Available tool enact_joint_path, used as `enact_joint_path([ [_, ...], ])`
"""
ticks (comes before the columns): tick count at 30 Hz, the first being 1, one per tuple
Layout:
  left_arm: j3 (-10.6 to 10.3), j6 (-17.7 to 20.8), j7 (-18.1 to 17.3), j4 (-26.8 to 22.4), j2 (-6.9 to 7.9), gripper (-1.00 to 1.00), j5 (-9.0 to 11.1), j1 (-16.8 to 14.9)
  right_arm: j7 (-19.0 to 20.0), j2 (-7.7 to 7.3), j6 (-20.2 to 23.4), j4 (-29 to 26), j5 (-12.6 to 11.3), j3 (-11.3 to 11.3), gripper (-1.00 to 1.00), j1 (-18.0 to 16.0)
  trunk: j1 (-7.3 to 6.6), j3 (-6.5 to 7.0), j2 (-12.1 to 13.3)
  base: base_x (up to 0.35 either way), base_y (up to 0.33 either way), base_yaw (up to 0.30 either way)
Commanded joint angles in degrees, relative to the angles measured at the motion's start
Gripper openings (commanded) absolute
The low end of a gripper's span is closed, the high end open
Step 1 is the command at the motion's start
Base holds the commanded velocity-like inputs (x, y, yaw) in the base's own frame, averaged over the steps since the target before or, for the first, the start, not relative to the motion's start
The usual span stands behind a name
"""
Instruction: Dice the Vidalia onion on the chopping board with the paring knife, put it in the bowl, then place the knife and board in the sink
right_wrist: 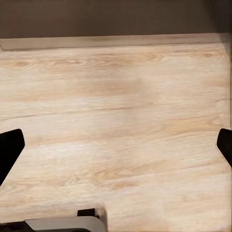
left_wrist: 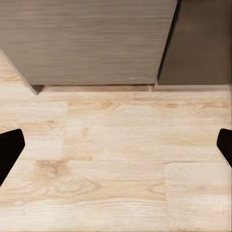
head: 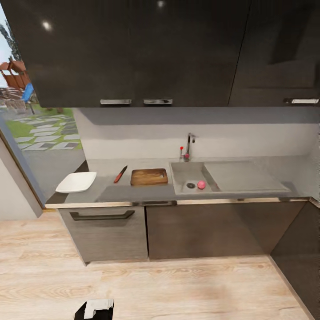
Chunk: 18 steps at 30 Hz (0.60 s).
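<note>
Nothing is done yet: both my grippers [left_wrist: 116, 145] [right_wrist: 116, 145] hang spread and empty over the floor, the onion [head: 201, 185] lies in the sink [head: 180, 171], at 3 o'clock from the board [head: 149, 177].

head: you look from well back, forward and down, onto the countertop [head: 133, 192], the sink [head: 189, 177] and the wooden floor [head: 178, 284] | left wrist: you look down, close, at floor and the cabinet fronts [left_wrist: 87, 43] | right wrist: you look down at floor and the cabinet base | shared: all three see floor and lower cabinets
</note>
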Motion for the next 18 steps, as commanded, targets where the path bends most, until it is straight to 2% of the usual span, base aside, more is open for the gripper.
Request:
enact_joint_path([
  [1, -0.24, 0.11, 0.45, -0.11, 0.08, 1.0, 0.6, -0.01, 0.11, -0.02, -0.1, -0.09, -0.46, 0.2, 1.0, 0.02, 0.04, -0.07, -0.12, 0.0, -0.321, 0.0],
  [18, -0.2, 0.11, 0.45, 0.01, 0.08, 1.0, 0.61, 0.0, 0.18, -0.03, -0.59, -0.09, -0.34, 0.26, 1.0, 0.02, 0.04, -0.02, -0.12, 0.074, -0.321, 0.0],
])
